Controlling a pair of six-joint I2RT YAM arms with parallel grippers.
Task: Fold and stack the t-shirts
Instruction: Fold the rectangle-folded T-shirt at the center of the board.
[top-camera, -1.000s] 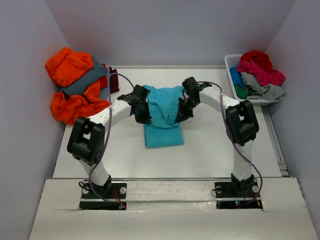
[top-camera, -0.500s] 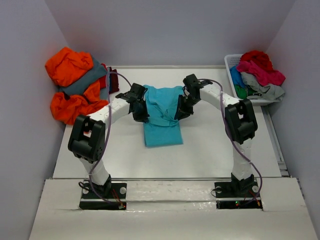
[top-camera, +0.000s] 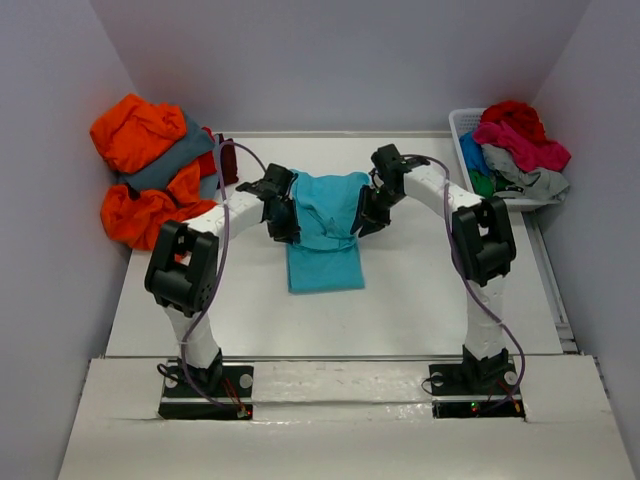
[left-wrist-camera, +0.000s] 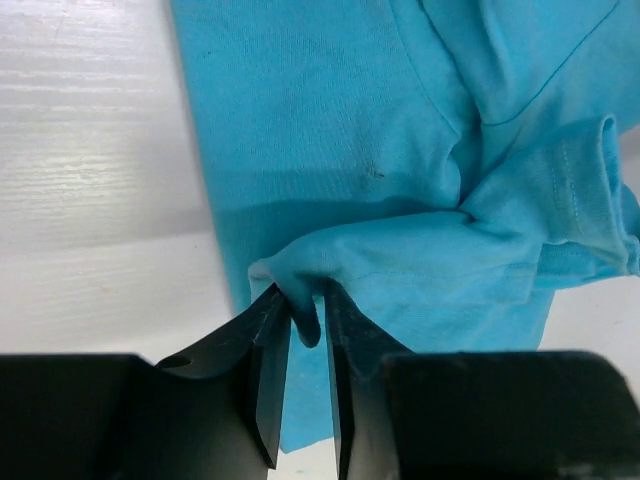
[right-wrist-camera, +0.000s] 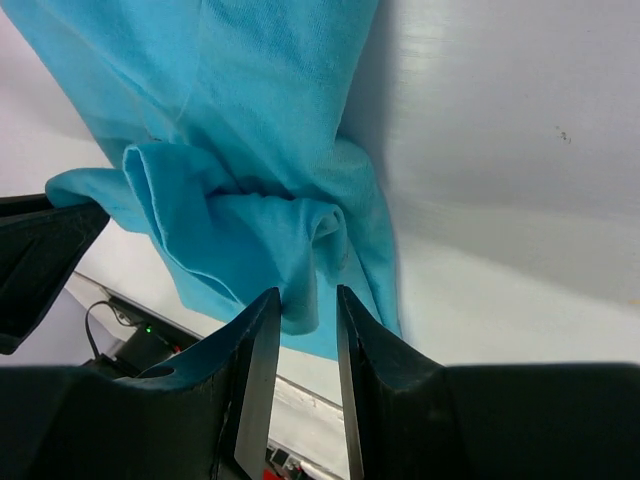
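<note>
A turquoise t-shirt (top-camera: 325, 245) lies mid-table, folded into a narrow strip with its far half bunched up. My left gripper (top-camera: 282, 213) is at its left edge and my right gripper (top-camera: 366, 213) at its right edge. In the left wrist view the turquoise cloth (left-wrist-camera: 330, 120) sends a small fold down between my left gripper's (left-wrist-camera: 303, 300) slightly parted jaws. In the right wrist view a hanging fold of the shirt (right-wrist-camera: 250, 120) sits inside my right gripper (right-wrist-camera: 306, 298), touching only one finger (right-wrist-camera: 262, 330). Both grippers are open.
A heap of orange, slate grey and maroon t-shirts (top-camera: 150, 175) lies at the back left against the wall. A white slatted basket (top-camera: 462, 125) at the back right holds red, pink, green and light grey shirts (top-camera: 518, 140). Walls close in on three sides.
Both grippers have shifted a little toward the back of the table along the shirt's edges. Their jaws have parted, loosening their hold on the cloth.
</note>
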